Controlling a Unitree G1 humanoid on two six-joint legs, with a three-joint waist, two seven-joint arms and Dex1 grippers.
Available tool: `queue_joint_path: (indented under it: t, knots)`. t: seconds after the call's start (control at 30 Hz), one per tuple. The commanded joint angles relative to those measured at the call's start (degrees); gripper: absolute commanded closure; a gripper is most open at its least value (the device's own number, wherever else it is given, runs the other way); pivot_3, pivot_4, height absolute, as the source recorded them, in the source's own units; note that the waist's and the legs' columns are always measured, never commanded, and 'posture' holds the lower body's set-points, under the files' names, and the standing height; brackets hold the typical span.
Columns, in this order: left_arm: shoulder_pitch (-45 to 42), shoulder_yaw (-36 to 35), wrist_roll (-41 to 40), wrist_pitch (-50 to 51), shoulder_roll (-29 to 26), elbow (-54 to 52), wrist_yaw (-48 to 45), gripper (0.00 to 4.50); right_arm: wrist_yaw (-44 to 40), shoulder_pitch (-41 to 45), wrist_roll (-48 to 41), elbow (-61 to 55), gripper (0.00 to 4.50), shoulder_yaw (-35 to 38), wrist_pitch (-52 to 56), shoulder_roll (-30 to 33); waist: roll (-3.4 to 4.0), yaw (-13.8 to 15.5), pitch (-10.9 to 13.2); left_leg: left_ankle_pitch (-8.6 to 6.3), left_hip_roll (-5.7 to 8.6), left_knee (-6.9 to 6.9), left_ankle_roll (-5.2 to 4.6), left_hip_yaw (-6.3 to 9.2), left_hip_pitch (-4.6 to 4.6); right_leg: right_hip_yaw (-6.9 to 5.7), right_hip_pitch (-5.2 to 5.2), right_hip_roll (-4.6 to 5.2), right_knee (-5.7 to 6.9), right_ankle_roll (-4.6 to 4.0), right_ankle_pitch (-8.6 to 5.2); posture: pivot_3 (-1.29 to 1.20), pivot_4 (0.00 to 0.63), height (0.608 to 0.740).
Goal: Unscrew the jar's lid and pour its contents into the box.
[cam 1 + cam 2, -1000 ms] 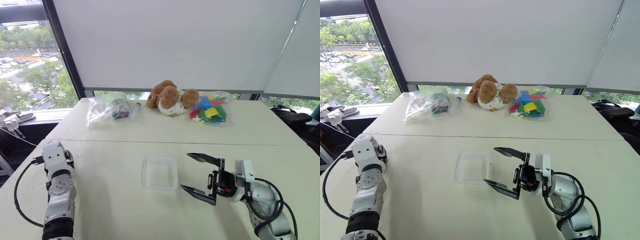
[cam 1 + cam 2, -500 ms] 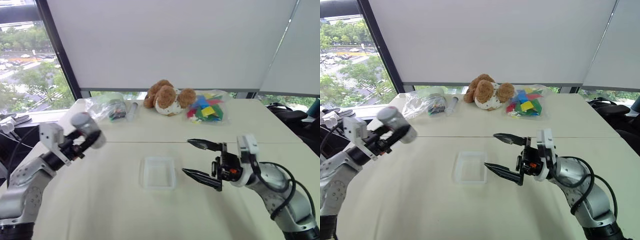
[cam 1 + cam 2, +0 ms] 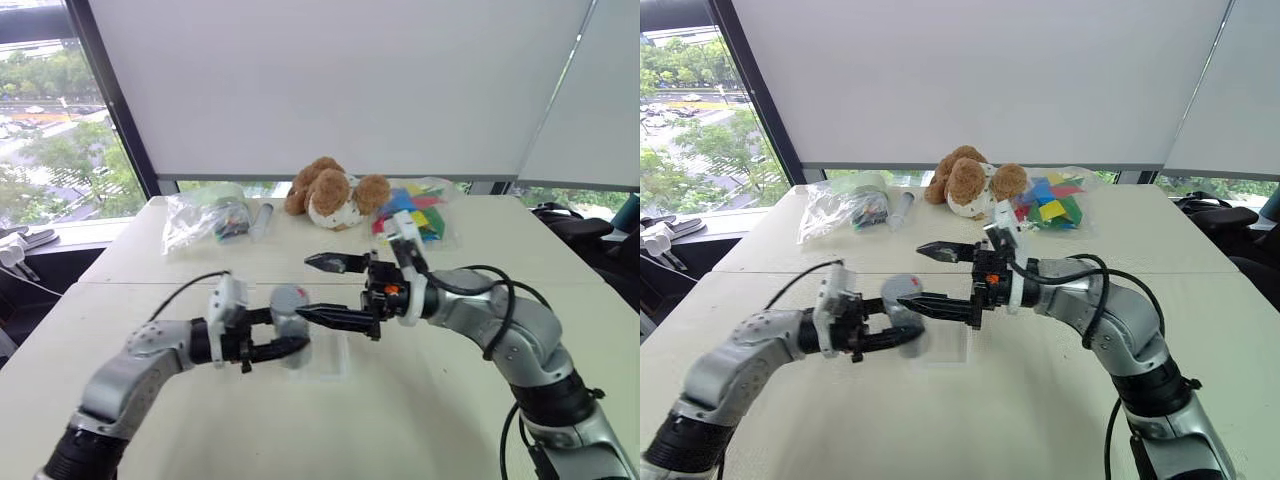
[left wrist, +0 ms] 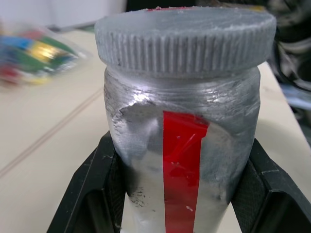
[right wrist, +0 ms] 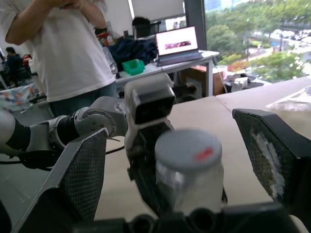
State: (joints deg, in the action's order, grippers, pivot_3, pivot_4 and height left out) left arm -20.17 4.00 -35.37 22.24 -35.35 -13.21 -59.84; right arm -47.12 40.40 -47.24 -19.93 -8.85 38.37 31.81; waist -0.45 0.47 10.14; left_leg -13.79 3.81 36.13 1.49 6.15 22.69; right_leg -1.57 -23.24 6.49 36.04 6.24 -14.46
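My left gripper [image 3: 287, 334] is shut on the small grey-silver jar [image 4: 180, 145], which carries a red strip on its side. Black fingers [image 4: 92, 189] press on both sides of the jar's body. The ribbed grey lid [image 4: 184, 36] sits on the jar and faces my right gripper [image 3: 303, 287]. That gripper is open, and its jaws are still just short of the lid [image 5: 187, 150]. The contents are hidden inside the jar. The clear box [image 3: 337, 355] lies on the table just beyond and under both grippers, partly covered by them.
At the table's far edge sit a brown teddy bear [image 3: 330, 193], a bag of coloured pieces [image 3: 418, 215], a clear bag [image 3: 205, 215] and a clear tube [image 3: 265, 218]. A person [image 5: 63, 48] stands beyond the table's left side, near a desk with a laptop [image 5: 177, 43].
My left arm swung in from the left, carrying the jar to the middle above the box. My right gripper rose and moved left towards the lid, staying open.
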Motion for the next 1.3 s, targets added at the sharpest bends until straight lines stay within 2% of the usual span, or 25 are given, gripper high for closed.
queue_joint_path:
  t: [0.03, 0.6, 0.67, 0.8, 0.9, 0.97, 1.03, 1.13, 1.2, 1.3]
  knots:
    - [-2.15, 0.04, 1.63, -1.98, 0.94, -0.38, -0.53, 2.33, -2.51, 1.23, 2.84, 0.79, 0.00, -1.09, -0.84, -0.65, -0.01, 0.02, 0.01, 0.00, 0.00, 0.00, 0.00, 0.02, 0.01, 0.00, -0.02, -0.01, 0.00, 0.00, 0.00, 0.00, 0.150, 0.740]
    - [-1.67, 0.75, 5.41, -4.94, 2.75, -1.23, -1.45, 2.33, -7.41, 3.19, 8.69, 6.12, 0.00, -1.90, -1.05, -4.39, 0.00, -0.45, 0.02, 0.01, -0.01, 0.01, 0.00, 0.03, 0.00, -0.01, -0.07, -0.04, 0.08, 0.04, 0.02, 0.00, 0.150, 0.740]
    - [-1.80, 0.79, 5.57, -4.85, 2.83, -1.33, -1.48, 2.33, -7.74, 3.36, 8.85, 6.33, 0.55, -1.63, -1.17, -4.77, 0.00, -0.46, 0.02, 0.01, -0.01, 0.00, 0.00, 0.03, 0.00, -0.01, -0.07, -0.04, 0.08, 0.04, 0.02, 0.00, 0.150, 0.740]
    - [-1.96, 0.71, 5.51, -4.46, 2.90, -2.09, -1.66, 2.33, -8.88, 3.52, 8.74, 6.49, 2.20, -1.30, -0.81, -4.77, 0.00, -0.85, 0.02, 0.01, -0.01, 0.01, 0.00, 0.03, 0.01, -0.01, -0.07, -0.04, 0.08, 0.04, 0.02, 0.00, 0.150, 0.740]
    - [-2.31, 0.57, 4.93, -4.21, 2.75, -2.64, -2.25, 2.33, -11.33, 3.71, 8.29, 6.93, 2.19, -1.01, -0.98, -4.00, 0.00, -1.08, 0.02, 0.01, 0.00, 0.03, 0.01, 0.03, 0.01, -0.01, -0.06, -0.04, 0.09, 0.04, 0.02, 0.00, 0.150, 0.740]
    - [-2.73, 0.61, 4.35, -4.58, 2.74, -2.66, -3.49, 2.33, -15.57, 4.11, 7.83, 7.60, 2.19, -0.94, -2.17, -2.86, 0.00, -1.12, 0.02, 0.01, 0.00, 0.03, 0.01, 0.03, 0.01, -0.01, -0.06, -0.04, 0.09, 0.05, 0.02, 0.00, 0.150, 0.740]
    - [-3.27, 1.33, 2.30, -5.77, 2.38, -3.40, -8.51, 2.33, -27.99, 7.09, 6.30, 9.43, 2.19, -1.70, -3.00, 1.53, 0.07, -1.14, 0.08, 0.01, 0.00, 0.02, 0.00, 0.03, 0.00, -0.02, -0.06, -0.04, 0.09, 0.05, 0.02, 0.00, 0.150, 0.740]
    - [-4.01, 2.63, 0.99, -6.32, 1.84, -3.86, -13.60, 2.33, -38.39, 11.30, 6.43, 11.92, 2.19, -3.88, -3.00, 5.06, 0.15, -1.21, 0.17, 0.01, 0.03, 0.07, 0.00, 0.00, 0.02, -0.03, -0.04, -0.02, 0.08, 0.06, 0.03, 0.00, 0.150, 0.740]
    - [-4.53, 3.42, 0.62, -6.43, 1.61, -4.01, -15.54, 2.33, -42.41, 13.36, 6.97, 13.12, 2.19, -5.05, -3.63, 5.55, 0.15, -1.35, 0.17, 0.01, 0.02, 0.03, 0.00, 0.02, -0.01, -0.05, -0.03, -0.03, 0.08, 0.06, 0.02, 0.00, 0.150, 0.740]
    - [-5.74, 3.90, 0.47, -6.44, 2.11, -3.74, -16.09, 2.33, -43.94, 14.64, 7.96, 14.54, 2.19, -5.82, -4.01, 4.99, 0.15, -1.37, 0.17, 0.01, -0.05, 0.01, 0.00, 0.02, -0.06, -0.05, -0.02, -0.07, 0.12, 0.06, 0.02, 0.00, 0.150, 0.740]
